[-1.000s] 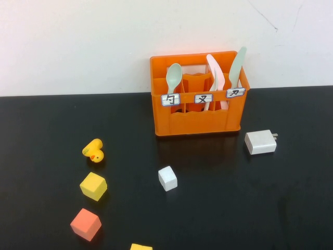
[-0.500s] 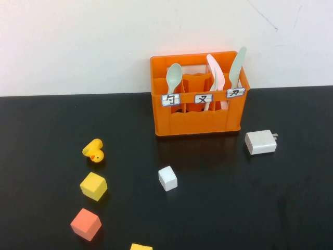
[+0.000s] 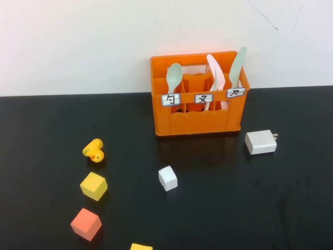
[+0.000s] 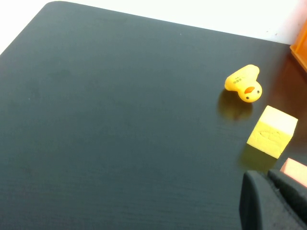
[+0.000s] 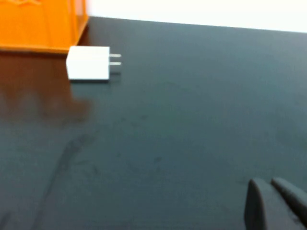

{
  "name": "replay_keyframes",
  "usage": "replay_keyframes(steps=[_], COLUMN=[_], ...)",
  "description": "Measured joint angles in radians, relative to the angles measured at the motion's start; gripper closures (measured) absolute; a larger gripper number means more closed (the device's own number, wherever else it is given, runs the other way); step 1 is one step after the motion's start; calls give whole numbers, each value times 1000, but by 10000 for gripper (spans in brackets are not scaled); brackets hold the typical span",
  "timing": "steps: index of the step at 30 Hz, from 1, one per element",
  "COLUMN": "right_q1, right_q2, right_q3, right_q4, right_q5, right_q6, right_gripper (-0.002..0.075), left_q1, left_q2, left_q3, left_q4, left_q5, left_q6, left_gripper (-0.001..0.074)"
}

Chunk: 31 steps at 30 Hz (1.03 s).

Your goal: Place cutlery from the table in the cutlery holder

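And there's the mint-green spoon, standing bowl-up in the left compartment of the orange cutlery holder, just above the leftmost of the three white labels. The holder sits in the upper middle of the high view, at the back edge of the black table, against the white wall. Beside the spoon, a pale pink utensil leans in the middle-to-right part of the crate, and a green flat-bladed utensil pokes up at the right end.

Moving outward: a white charger plug lies right of the holder, near its lower corner, and shows again at the upper left of the right wrist view. A small white cube sits below the crate, centre frame. Over at lower left, a yellow duck, a yellow block and an orange-red block run downward, with another yellow piece cut by the bottom edge.

The left gripper shows only as dark fingertips pressed together at the lower right of its wrist view, close to the yellow block and holding nothing. The right gripper is likewise pressed together over bare table, well apart from the plug.
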Motion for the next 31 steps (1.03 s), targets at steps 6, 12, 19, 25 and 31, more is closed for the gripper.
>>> replay_keyframes(steps=[6, 12, 19, 25, 31], right_q1=[7, 7, 7, 7, 7], right_q2=[0, 0, 0, 0, 0], right_q3=[-2, -2, -2, -2, -2], right_q4=[-46, -54, -54, -61, -61], right_q5=[0, 0, 0, 0, -1], right_q6=[87, 93, 94, 94, 94], right_gripper=[728, 728, 728, 728, 728], left_q1=[0, 0, 0, 0, 0], left_q2=[0, 0, 0, 0, 0], left_q3=[0, 0, 0, 0, 0], left_q4=[0, 0, 0, 0, 0], left_q5=[0, 0, 0, 0, 0], left_q6=[-2, -2, -13, -13, -13], left_gripper=[736, 736, 736, 736, 736])
